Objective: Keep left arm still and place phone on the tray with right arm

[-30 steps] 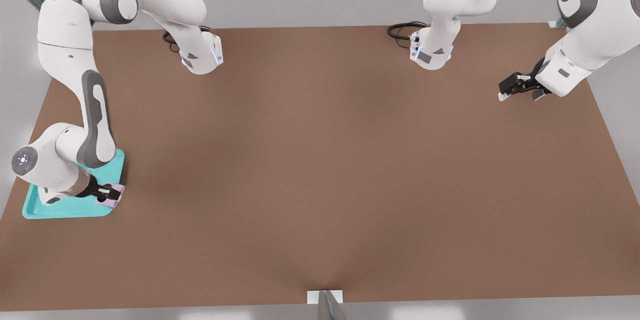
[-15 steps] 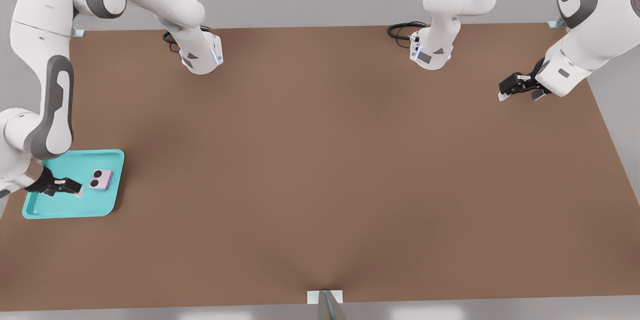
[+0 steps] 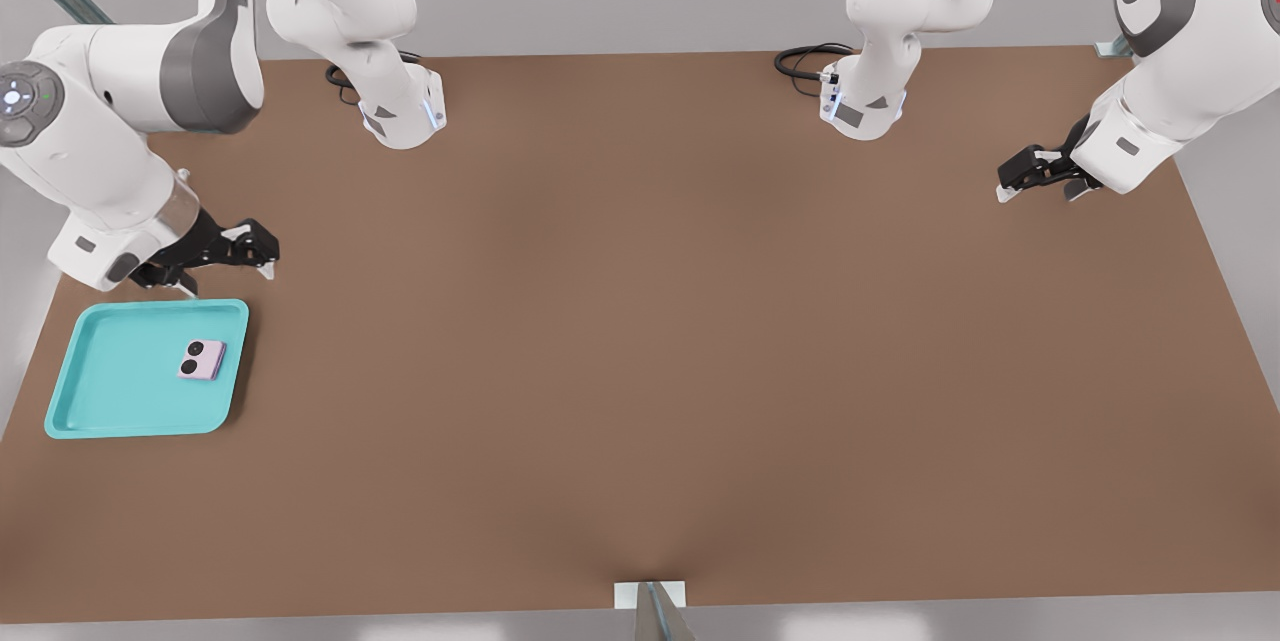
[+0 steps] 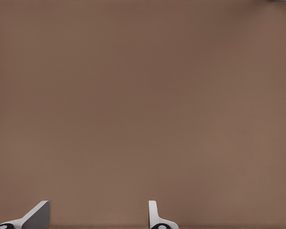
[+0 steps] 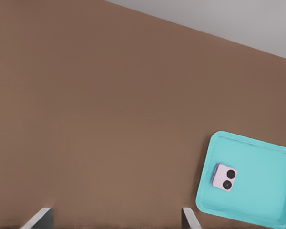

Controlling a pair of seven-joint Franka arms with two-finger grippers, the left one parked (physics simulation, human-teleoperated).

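Observation:
The pale lilac phone point(image 3: 202, 359) lies flat inside the turquoise tray point(image 3: 100, 391), near the tray's side toward the front view's right, its two black lenses facing up. The same phone point(image 5: 224, 177) and tray point(image 5: 262, 200) show in the right wrist view. My working gripper point(image 3: 250, 251) hangs above the table just behind the tray's far edge, clear of the tray and holding nothing. Its fingers point(image 5: 43, 218) stand wide apart, so it is open.
The tray sits at the brown table's point(image 3: 640, 341) edge on the front view's left. Two arm bases point(image 3: 400, 116) point(image 3: 862, 106) with cables stand along the far edge. The parked arm's gripper point(image 3: 1035, 176) hovers at the front view's right.
The gripper let go of the phone, which now rests in the tray. The arm then rose and swung away from over the tray toward the table's far side.

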